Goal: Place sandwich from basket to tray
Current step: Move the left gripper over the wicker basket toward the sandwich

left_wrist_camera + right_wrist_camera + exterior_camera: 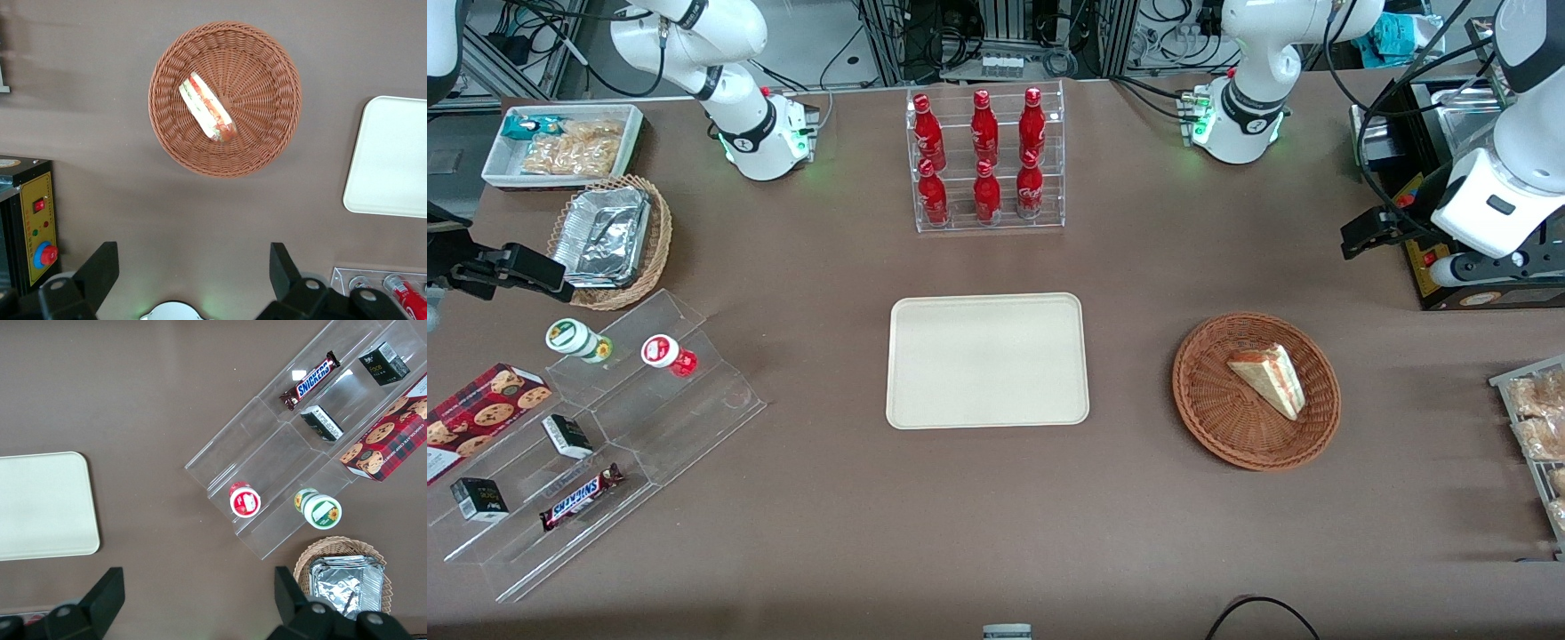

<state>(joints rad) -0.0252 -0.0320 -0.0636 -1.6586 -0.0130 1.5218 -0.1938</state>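
Jaws (193, 267) spread wide with nothing between them, held high above the desk (996, 516). Sandwich (1268, 380) lies well below them in the basket (1227, 427), on its side. Tray (988, 360) sits bare, beside the basket, apart.

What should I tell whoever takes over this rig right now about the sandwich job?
Gripper: open, holding nothing, raised above the table toward the working arm's end, farther from the front camera than the basket.
Sandwich: lying in the basket, untouched.
Tray: mid-table, beside the basket, nothing on it.
Done: nothing yet; no grasp made.
Left: lower the fingers over the sandwich, grip it, lift it out of the basket, carry it to the tray and release.
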